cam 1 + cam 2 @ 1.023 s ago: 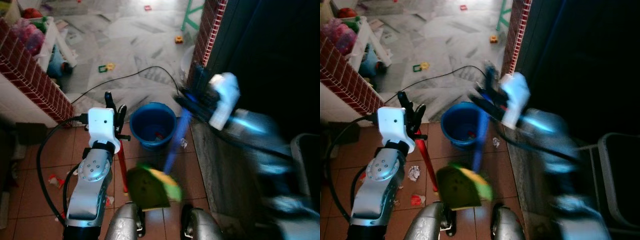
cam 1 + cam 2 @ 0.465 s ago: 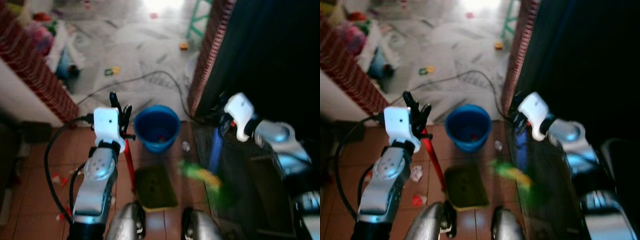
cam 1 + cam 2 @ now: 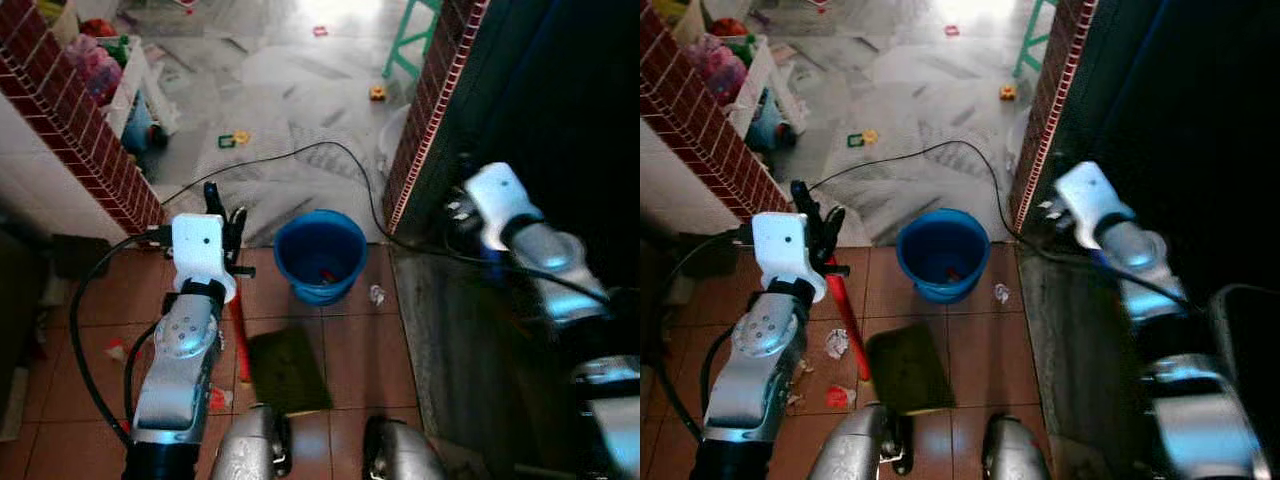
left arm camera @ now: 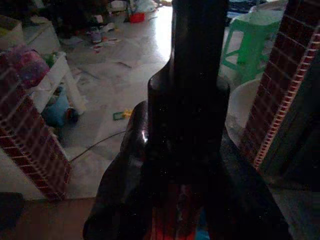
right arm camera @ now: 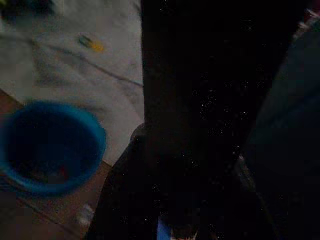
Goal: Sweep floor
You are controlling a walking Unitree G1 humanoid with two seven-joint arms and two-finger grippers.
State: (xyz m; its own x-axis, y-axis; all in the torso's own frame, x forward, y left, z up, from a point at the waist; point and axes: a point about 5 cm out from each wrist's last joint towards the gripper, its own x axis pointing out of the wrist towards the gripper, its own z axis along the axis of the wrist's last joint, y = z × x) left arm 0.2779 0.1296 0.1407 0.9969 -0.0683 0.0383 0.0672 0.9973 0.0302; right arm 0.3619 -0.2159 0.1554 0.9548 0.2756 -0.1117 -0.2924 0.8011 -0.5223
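My left gripper (image 3: 222, 198) is raised over the tiled floor, shut on the red handle (image 3: 240, 335) of a dark green dustpan (image 3: 290, 368), whose pan rests on the tiles in front of my feet. My right gripper (image 3: 462, 205) is out to the right by the dark doorway, shut on a blue broom handle (image 3: 489, 250); the broom's head is hidden in the dark. In the left wrist view the red handle (image 4: 175, 220) shows between the black fingers. A white paper scrap (image 3: 377, 294) lies by the blue bucket (image 3: 320, 255).
Crumpled paper (image 3: 835, 343) and a red scrap (image 3: 840, 397) lie left of the dustpan. A black cable (image 3: 300, 155) runs over the marble floor. Brick walls stand at left (image 3: 80, 130) and right (image 3: 430, 110). Small toys and a green stool (image 3: 410, 40) lie beyond.
My right arm has swung the broom from in front of the bucket to the right, into the dark side; its green and yellow head has gone from view. The left arm holds still.
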